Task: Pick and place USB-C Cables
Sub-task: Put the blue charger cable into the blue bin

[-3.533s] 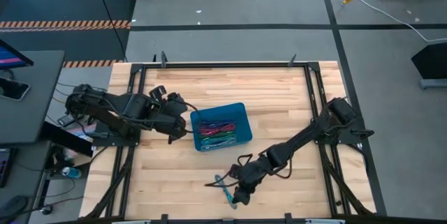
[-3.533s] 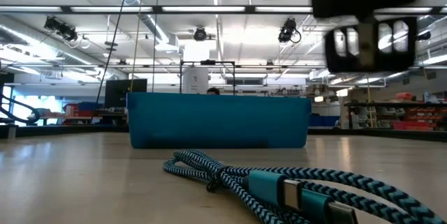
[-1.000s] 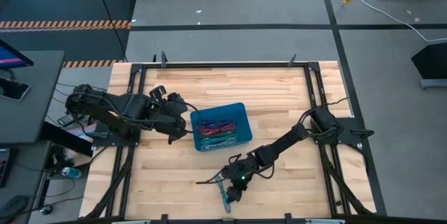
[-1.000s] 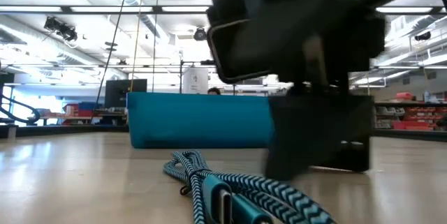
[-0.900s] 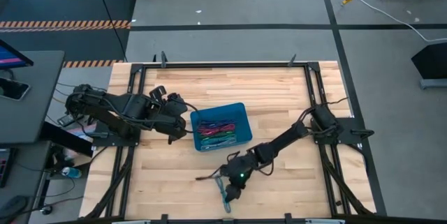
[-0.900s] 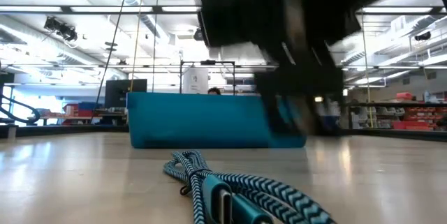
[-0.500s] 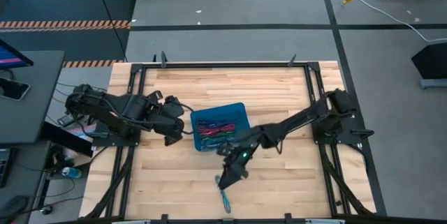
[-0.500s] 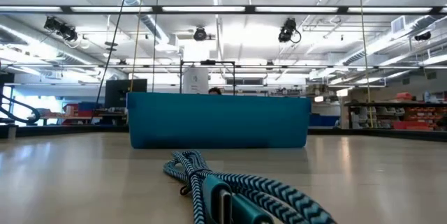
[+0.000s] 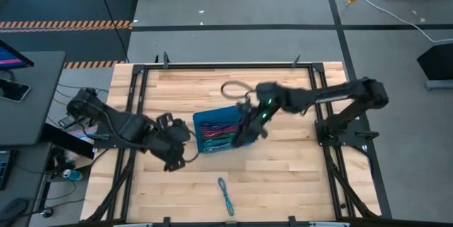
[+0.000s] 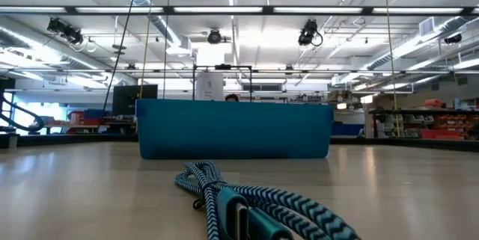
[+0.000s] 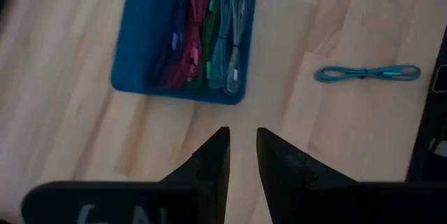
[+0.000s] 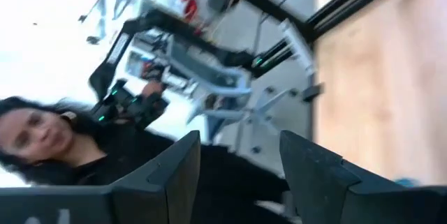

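Right hand hangs over the right end of the blue bin, fingers spread apart, holding nothing. Left hand sits left of the bin, fingers a little apart. One teal USB-C cable lies alone on the desk near the front edge; the other cables are in the bin.

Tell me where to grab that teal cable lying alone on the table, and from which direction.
Grip the teal cable at the middle of its folded length, coming straight down from above. It lies flat and stretched out on the bare table, apart from the blue bin, so fingers set across its narrow width should close over both strands.
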`<state>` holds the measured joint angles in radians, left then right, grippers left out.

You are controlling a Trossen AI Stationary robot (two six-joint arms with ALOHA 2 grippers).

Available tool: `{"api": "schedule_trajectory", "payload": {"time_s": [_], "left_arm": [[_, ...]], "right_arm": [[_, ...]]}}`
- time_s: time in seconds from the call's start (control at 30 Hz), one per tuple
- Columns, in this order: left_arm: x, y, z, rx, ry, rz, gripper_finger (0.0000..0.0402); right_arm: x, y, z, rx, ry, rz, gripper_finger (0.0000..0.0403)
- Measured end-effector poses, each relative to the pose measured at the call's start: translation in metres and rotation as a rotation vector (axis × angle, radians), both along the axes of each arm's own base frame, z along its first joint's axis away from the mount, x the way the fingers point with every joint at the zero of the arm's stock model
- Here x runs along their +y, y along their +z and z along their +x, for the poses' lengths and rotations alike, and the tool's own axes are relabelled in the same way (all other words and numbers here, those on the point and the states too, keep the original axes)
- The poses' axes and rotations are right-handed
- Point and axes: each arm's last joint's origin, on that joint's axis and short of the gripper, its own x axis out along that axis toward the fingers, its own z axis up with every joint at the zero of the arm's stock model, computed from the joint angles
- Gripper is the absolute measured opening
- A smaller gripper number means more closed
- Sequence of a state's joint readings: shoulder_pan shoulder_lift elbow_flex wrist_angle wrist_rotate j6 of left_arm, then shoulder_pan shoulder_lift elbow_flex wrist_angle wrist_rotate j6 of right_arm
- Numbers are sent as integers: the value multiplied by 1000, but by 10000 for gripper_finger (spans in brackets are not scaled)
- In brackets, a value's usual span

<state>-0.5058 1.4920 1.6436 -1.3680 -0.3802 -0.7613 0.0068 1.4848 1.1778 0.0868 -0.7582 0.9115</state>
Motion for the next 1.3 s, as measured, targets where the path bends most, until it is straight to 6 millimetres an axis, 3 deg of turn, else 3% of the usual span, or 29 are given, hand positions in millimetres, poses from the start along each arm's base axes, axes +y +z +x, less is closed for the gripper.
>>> {"api": "schedule_trajectory", "payload": {"time_s": [0.27, 0.43, 0.57, 0.8, 0.97, 1.3], "left_arm": [[-33, -21, 18, -22, 57, -57, 78], [-49, -48, 53, -35, -26, -20, 78], [-53, -71, 84, -39, -129, -11, 78], [-46, -100, 123, 11, -309, -217, 78], [-46, -116, 136, 47, -457, -302, 83], [-58, -154, 145, 122, -795, -129, 155]], "right_arm": [[-68, 41, -62, -104, -191, -154, 203], [-92, 67, -101, -236, -314, -259, 203], [-103, 77, -121, -314, -372, -353, 203], [-110, 79, -127, -329, -381, -355, 203], [-109, 80, -128, -362, -313, -363, 203], [-108, 80, -129, -393, -223, -354, 203]]}}
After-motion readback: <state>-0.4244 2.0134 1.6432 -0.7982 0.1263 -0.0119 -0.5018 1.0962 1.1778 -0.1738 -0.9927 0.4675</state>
